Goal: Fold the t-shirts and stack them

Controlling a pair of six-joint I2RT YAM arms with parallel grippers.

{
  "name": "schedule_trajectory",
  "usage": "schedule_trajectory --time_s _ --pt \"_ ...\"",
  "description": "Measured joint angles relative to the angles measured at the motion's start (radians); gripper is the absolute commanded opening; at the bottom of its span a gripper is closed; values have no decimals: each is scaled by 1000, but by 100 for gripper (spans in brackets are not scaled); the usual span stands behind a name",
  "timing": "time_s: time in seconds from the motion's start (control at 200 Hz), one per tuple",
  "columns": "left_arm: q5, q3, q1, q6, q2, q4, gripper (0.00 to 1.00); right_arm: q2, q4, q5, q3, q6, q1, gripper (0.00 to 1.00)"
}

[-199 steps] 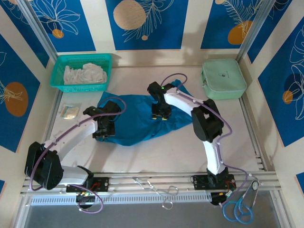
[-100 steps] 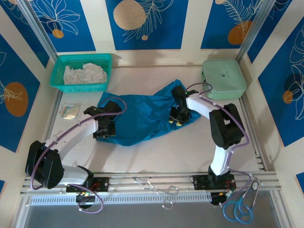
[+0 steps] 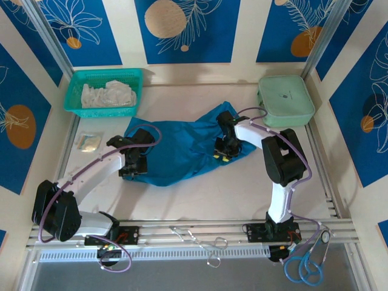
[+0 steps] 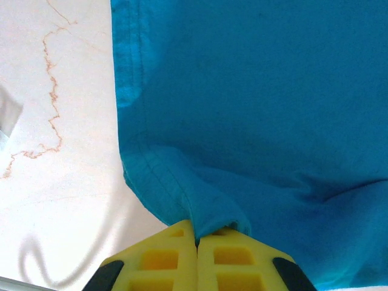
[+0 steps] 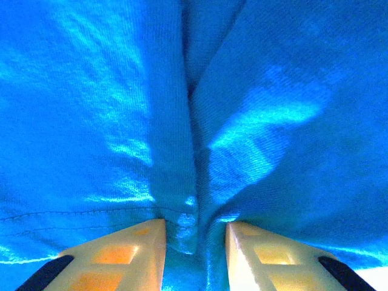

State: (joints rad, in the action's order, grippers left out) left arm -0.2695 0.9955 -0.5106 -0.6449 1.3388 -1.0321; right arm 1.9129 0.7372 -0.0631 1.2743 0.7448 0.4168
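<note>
**Teal t-shirt lies crumpled mid-table with both grippers on it**

You have the teal-blue t-shirt (image 3: 176, 148) lying rumpled and unfolded across the middle of the table (image 3: 200, 194). It runs from near the left edge up toward the far right corner.

Your left gripper (image 3: 132, 170) sits at the shirt's left near corner. In its wrist view the yellow pads (image 4: 163, 260) are pressed together, pinching a small fold of the stitched hem. The pale, veined tabletop shows just beside the cloth.

Your right gripper (image 3: 222, 154) is down on the right part of the shirt. In its wrist view the fingers (image 5: 139, 242) stand apart, and a raised ridge of fabric runs into the gap between them. You cannot tell whether the pads are pressing on that ridge.

A green basket (image 3: 103, 71) holding crumpled white cloths (image 3: 109, 94) stands in the far left corner. A pale green case (image 3: 285, 100) lies closed in the far right corner, just beyond the shirt's far tip. A small packet (image 3: 89, 142) rests near the left edge. Metal forceps (image 3: 200, 239) and blue-handled scissors (image 3: 306, 267) lie along the near rail.
</note>
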Motion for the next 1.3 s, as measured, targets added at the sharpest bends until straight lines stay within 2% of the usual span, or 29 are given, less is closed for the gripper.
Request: schedule_trajectory --time_s 0.405,0.866,1.066,1.266,1.301 --pt "0 0 0 0 0 0 0 -37 36 -16 60 -3 2 32" --pt "0 0 0 0 -1 0 0 37 33 -19 63 -4 13 31" --pt "0 0 0 0 -1 0 0 39 32 -23 63 -4 13 18" --pt "0 0 0 0 -1 0 0 40 32 -26 64 -5 14 0" --pt "0 0 0 0 -1 0 0 40 33 -26 64 -2 14 0"
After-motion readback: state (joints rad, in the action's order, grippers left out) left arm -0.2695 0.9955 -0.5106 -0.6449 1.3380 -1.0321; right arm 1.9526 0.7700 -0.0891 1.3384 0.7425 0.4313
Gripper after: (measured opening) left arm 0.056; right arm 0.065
